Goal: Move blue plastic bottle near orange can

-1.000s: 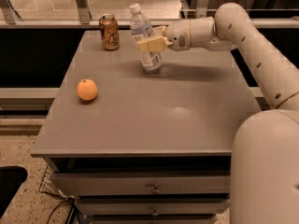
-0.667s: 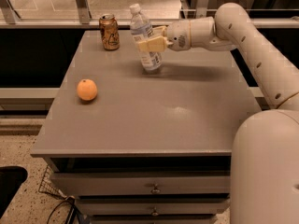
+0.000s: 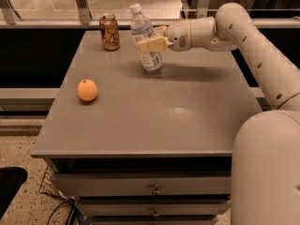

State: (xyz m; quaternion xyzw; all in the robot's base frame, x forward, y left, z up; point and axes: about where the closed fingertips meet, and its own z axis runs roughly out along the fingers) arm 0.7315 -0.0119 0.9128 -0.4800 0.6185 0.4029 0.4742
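Observation:
The blue plastic bottle (image 3: 146,37), clear with a white cap and pale label, stands tilted at the back middle of the grey table (image 3: 150,116). My gripper (image 3: 151,43) reaches in from the right and is shut on the bottle's middle. The orange can (image 3: 109,32), brownish-orange with a silver top, stands upright at the table's back left, a short way left of the bottle and apart from it.
A round orange fruit (image 3: 87,89) lies on the left side of the table. My white arm (image 3: 253,46) spans the right side. Drawers (image 3: 154,189) sit below the tabletop. A railing (image 3: 84,3) runs behind the table.
Nothing has visibly changed.

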